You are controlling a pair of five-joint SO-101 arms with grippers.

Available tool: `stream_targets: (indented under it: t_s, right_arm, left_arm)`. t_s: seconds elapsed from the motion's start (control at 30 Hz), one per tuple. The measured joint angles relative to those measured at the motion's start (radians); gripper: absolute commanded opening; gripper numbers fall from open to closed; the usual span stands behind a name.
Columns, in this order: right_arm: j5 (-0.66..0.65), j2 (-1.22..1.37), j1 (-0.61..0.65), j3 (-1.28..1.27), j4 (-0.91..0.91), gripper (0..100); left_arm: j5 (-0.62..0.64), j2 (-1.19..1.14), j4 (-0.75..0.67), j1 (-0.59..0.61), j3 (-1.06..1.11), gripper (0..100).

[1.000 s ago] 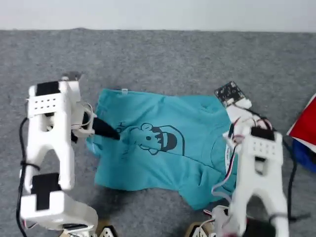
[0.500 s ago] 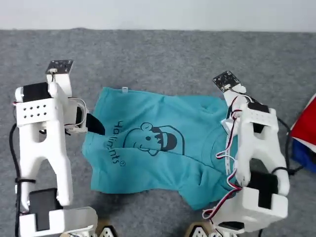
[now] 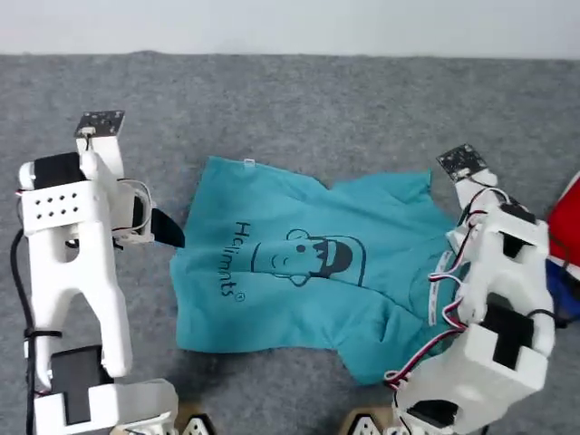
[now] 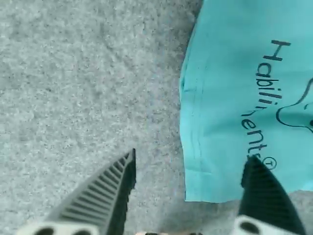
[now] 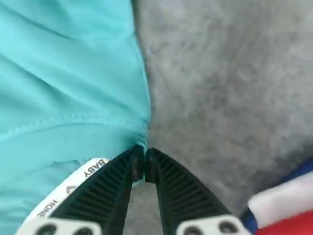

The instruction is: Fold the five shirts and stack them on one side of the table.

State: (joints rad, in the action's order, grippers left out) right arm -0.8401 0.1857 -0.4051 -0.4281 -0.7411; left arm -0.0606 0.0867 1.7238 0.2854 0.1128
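A teal shirt [image 3: 299, 272] with a dark cartoon print lies spread flat on the grey table [image 3: 317, 118]. My left gripper [image 3: 168, 228] hovers just off the shirt's left hem. In the left wrist view this gripper [image 4: 190, 166] is open, with the hem edge of the shirt [image 4: 244, 98] lying between its fingers and nothing held. My right gripper [image 5: 142, 156] is shut on the collar edge of the shirt [image 5: 73, 88], beside the white neck label. In the high view the right arm [image 3: 494, 299] covers the shirt's right side.
Red and blue folded cloth [image 3: 566, 245] lies at the table's right edge, and appears as red, white and blue cloth [image 5: 288, 210] close to the right gripper. Bare grey table stretches behind the shirt and to its left.
The shirt has slid to the right and flattened, pulled by the right arm as it drew back. My left gripper came off the shirt's left edge and moved slightly left.
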Motion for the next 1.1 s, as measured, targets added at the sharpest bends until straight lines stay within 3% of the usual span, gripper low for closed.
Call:
stream_targets:
  t_s: [0.13,0.2,0.33,0.5,0.63,0.83,1.0,1.1]
  right_arm:
    - [0.008,-0.068,0.026,0.017,-0.110,23.8]
    - [0.044,-0.127,0.063,0.052,-0.178,26.7]
    - [0.141,-0.224,0.130,0.157,-0.253,24.9]
    - [0.221,-0.218,0.196,0.255,-0.215,22.5]
    - [0.229,-0.069,0.239,0.293,-0.121,22.3]
    - [0.229,0.207,0.299,0.506,-0.158,21.4]
    - [0.229,0.420,0.304,0.740,-0.279,2.0]
    - [0.229,0.517,0.302,0.873,-0.373,2.6]
  left_arm:
    - [0.000,0.000,0.000,0.000,0.000,33]
    - [0.000,0.000,0.000,0.000,0.000,33]
    - [0.003,0.000,0.000,0.000,0.000,33]
    - [0.003,0.000,0.000,0.000,0.000,33]
    - [0.003,0.000,0.000,0.000,0.000,33]
    - [0.003,0.000,0.000,0.000,0.000,33]
    - [0.003,0.000,0.000,0.000,0.000,33]
    - [0.003,0.000,0.000,0.000,0.000,33]
